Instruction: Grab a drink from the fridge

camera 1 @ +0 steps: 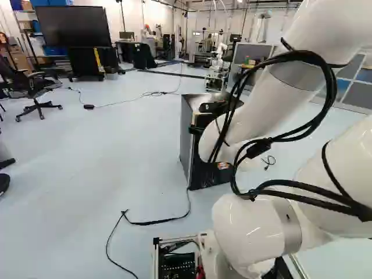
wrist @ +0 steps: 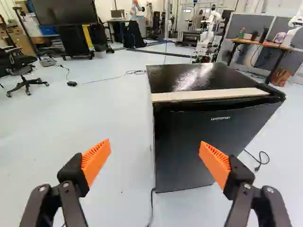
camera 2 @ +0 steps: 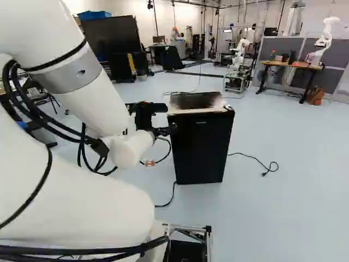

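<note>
In the right base view my gripper is by the upper left front edge of the black fridge. Seen from the wrist, the gripper stands wide open, nothing between its orange pads. One finger shows against the floor, the other overlaps the front of the fridge. The fridge door is shut, with a pale strip along the top front edge. My arm covers part of the fridge in the left base view. What the fridge holds is hidden behind its door.
Black cables lie on the floor near the fridge, another to its right. An office chair and a large screen stand at the left. Behind are another robot and a wooden desk.
</note>
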{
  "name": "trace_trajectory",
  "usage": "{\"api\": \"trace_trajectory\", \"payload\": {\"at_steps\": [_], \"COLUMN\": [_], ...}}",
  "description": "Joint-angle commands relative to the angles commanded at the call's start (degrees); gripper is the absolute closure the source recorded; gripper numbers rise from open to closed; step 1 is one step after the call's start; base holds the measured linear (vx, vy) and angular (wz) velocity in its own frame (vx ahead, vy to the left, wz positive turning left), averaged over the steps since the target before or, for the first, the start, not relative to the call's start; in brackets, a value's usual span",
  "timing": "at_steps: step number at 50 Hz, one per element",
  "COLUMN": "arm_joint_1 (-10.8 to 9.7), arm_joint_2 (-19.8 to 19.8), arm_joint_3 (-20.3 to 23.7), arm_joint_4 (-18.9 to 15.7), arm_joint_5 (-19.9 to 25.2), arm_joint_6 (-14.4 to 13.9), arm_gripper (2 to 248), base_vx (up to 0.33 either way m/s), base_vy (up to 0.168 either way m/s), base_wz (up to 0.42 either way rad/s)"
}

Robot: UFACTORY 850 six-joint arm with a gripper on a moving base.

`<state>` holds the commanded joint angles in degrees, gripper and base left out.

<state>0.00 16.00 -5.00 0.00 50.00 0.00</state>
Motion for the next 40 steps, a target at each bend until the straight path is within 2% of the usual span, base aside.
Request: {"api": "trace_trajectory", "payload": {"at_steps": [40], "arm_joint_1": [0.00], "arm_joint_2": [-0.73], "arm_joint_3": [-0.62], "arm_joint_4": [0.00], "arm_joint_5": [0.00], "arm_joint_6": [0.00], "arm_gripper": [3], "base_vx": [0.000], "base_vy": [0.000], "base_wz": [0.000]}}
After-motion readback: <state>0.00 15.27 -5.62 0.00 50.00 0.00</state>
